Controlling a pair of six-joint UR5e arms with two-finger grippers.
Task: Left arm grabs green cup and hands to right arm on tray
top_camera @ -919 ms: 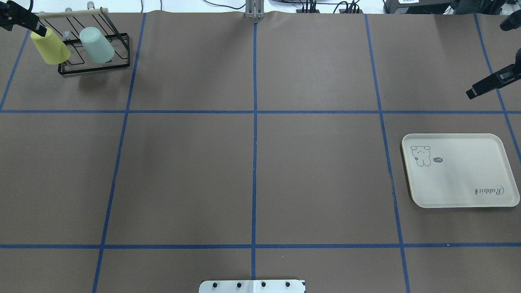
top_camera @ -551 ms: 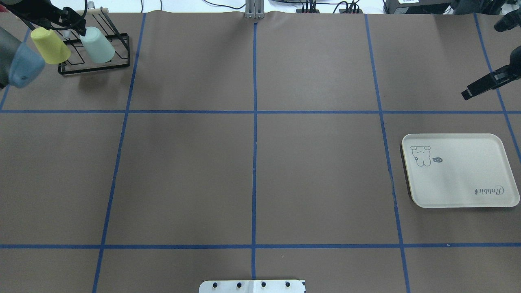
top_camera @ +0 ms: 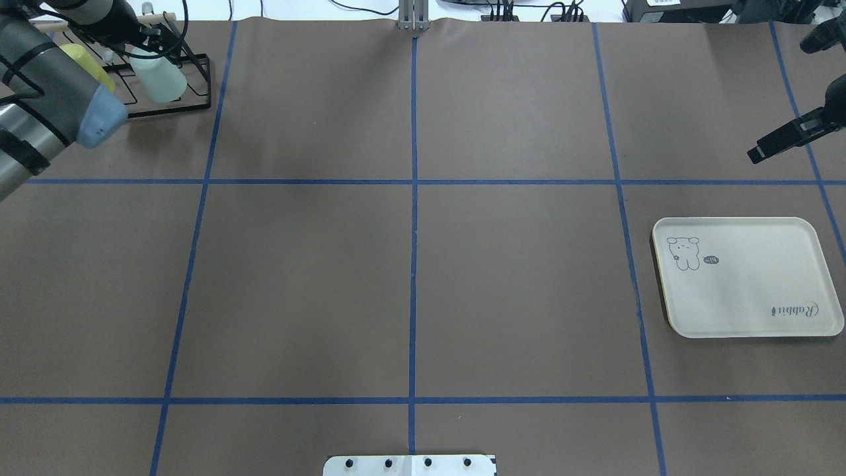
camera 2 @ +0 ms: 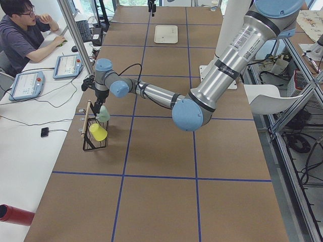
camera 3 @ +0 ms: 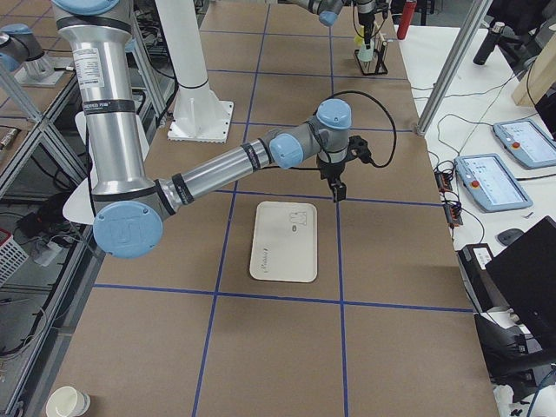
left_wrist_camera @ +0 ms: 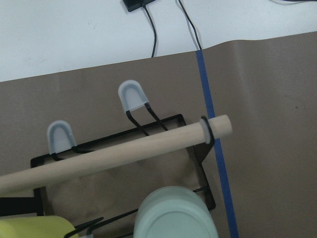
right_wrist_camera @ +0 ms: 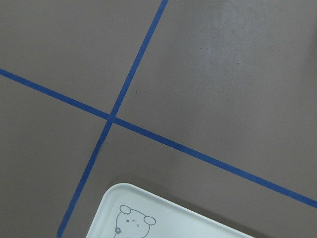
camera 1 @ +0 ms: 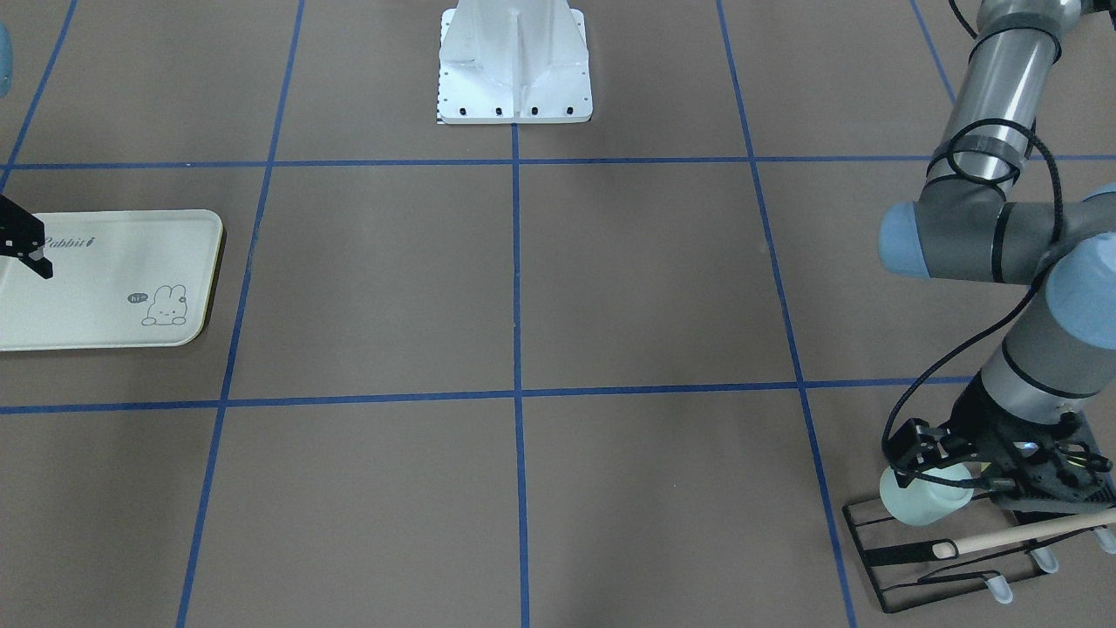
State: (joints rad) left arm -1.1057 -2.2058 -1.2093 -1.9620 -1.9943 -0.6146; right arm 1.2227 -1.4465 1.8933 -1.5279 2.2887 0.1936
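In the overhead view, the left arm [top_camera: 46, 86] reaches over the far left corner of the bench [top_camera: 410, 264], its black claw [top_camera: 135, 33] low above the black wire rack [top_camera: 192, 82]. The green cup [top_camera: 158, 76] sits tilted and upturned on that rack, bottom toward the wrist camera, with the yellow-green cup [top_camera: 82, 63] just beside it on the outer side, mostly hidden by the arm. In the front-facing view the left claw [camera 1: 976, 475] is at the green cup [camera 1: 924, 501], with black parts of it on either side of the cup's top; its fingers look spread rather than pinching, though cable and wrist hide too much to be sure. A wooden rod [left_wrist_camera: 114, 153] runs across the top of the rack, and 3 clear-capped prongs [left_wrist_camera: 132, 95] stand behind it.

Further right, the brown surface is crossed by blue tape lines [top_camera: 413, 198].

At the right side the tray [top_camera: 747, 277] lies flat on the bench, its bunny drawing [top_camera: 684, 252] toward the centre. The right arm [camera 3: 217, 174] holds the right claw [top_camera: 770, 147] in the air beyond the tray's far edge, apart from it. It grips nothing, and I cannot tell whether its fingers are spread or pressed together.
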